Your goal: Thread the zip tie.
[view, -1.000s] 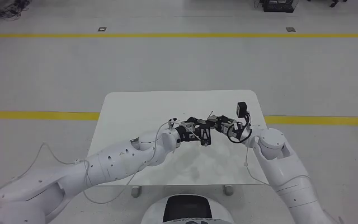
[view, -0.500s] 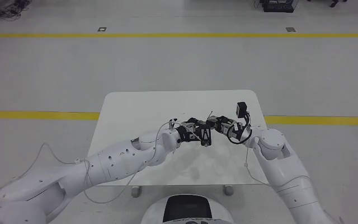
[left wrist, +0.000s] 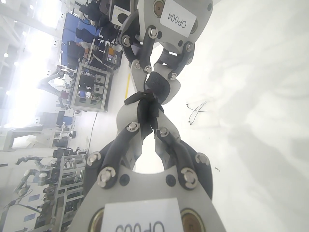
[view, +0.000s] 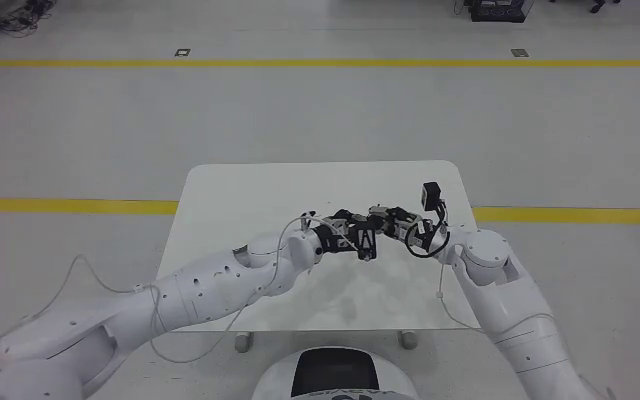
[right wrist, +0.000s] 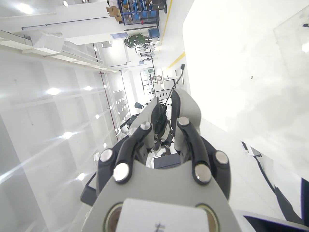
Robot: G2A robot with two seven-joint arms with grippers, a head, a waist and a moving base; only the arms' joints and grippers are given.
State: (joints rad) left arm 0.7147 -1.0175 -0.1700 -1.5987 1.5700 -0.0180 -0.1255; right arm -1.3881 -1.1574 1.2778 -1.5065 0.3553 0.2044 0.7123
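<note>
thin black plastic zip tie [left wrist: 134, 99] held mid-air over white table [view: 230, 195] centre | left gripper [left wrist: 147, 119] clenched on it from 9 o'clock | right gripper [right wrist: 166, 103] opening off it at 3 o'clock

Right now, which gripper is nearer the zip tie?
The left gripper. The left gripper has its jaws shut around the zip tie; the right gripper, tip to tip opposite it, is opening off it.

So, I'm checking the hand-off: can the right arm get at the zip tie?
Likely yes: the right gripper sits tip to tip with the left gripper, whose jaws are shut on the zip tie above the table, nothing between them.
</note>
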